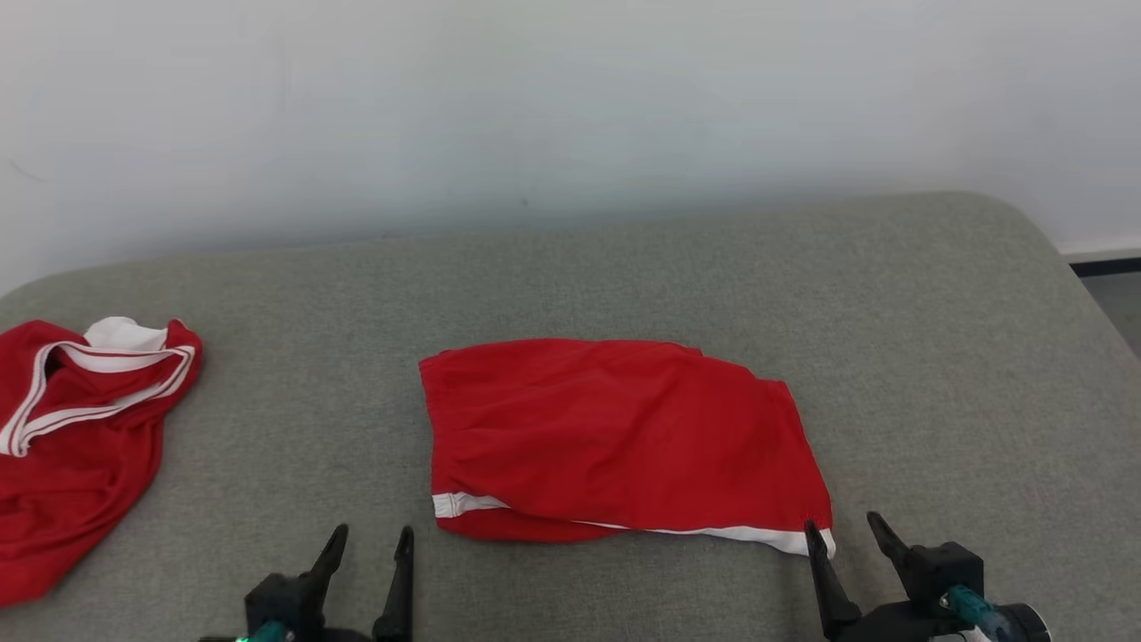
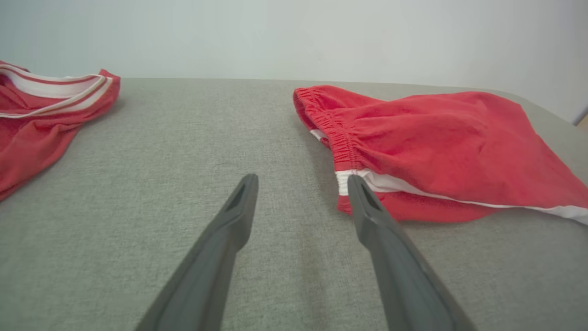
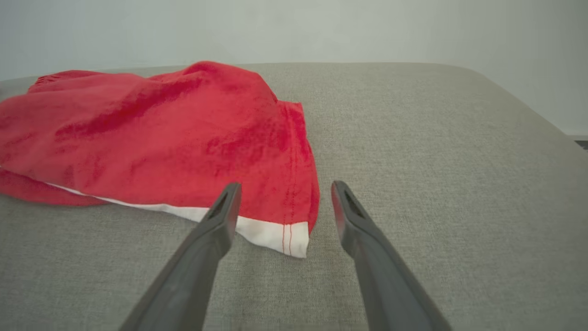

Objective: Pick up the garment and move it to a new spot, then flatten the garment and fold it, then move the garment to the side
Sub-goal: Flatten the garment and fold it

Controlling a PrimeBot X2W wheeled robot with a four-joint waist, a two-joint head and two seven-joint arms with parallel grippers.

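Left gripper [image 1: 373, 531] and right gripper [image 1: 842, 524] both spread wide, nothing held

Two grippers counted, one at each near corner of the work. Each had two dark fingers [image 1: 399, 571], four in all, standing well apart with bare fabric or cushion between them.

Two red pieces of clothing counted. The garment [image 1: 624, 437], red shorts with one white side stripe and a gathered waistband at its left end, lay roughly flat at the middle of the grey surface [image 1: 624, 267], with a lower red layer showing under the stripe along the near edge. Its white-hemmed near right corner sat just ahead of the right gripper, between the finger lines in the right wrist view; contact could not be judged. The left gripper sat just left of the waistband's near corner, its right fingertip crossing the stripe end in the left wrist view.

A second garment [image 1: 71, 446], red with white banding, lay crumpled at the far left edge, well apart from the shorts. One pale wall [image 1: 535, 107] stood behind
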